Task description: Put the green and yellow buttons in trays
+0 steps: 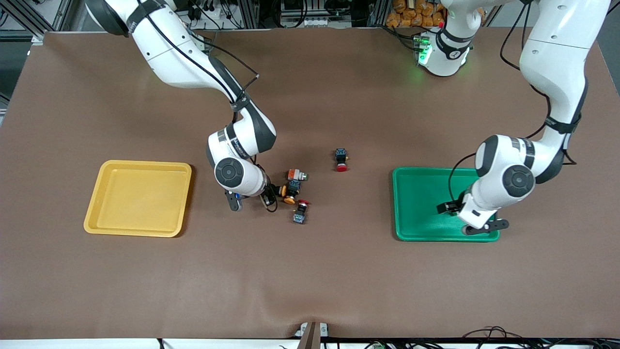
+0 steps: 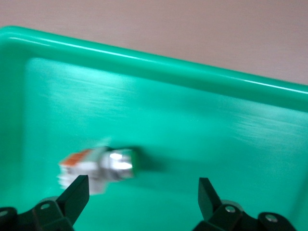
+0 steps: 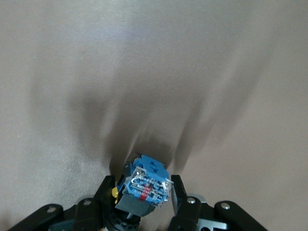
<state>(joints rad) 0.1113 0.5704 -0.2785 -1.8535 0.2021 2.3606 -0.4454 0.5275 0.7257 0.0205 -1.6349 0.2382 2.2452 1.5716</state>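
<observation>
A brown mat (image 1: 310,271) covers the whole table, smooth right to the edge nearest the front camera. Past the robots' bases stand metal frames, cables and some orange packets.

The green tray (image 1: 416,203) lies toward the left arm's end of the table. The left gripper (image 2: 143,198) hangs low over it, its fingers wide apart and holding nothing. One white-bodied button (image 2: 98,166) with orange parts and a shiny cap lies on its side on the tray floor, just beside one finger.

The yellow tray (image 1: 138,198) lies toward the right arm's end, with nothing visible in it. Between the two trays, closer to the yellow one, the right gripper (image 3: 144,195) is closed on a switch with a blue contact block (image 3: 147,185), just above the mat. Beside it lie a white-bodied button (image 1: 296,175), a dark button with an orange-yellow cap (image 1: 290,194) and a red-capped switch (image 1: 301,211). Another red-capped switch (image 1: 341,160) lies apart, toward the green tray.
</observation>
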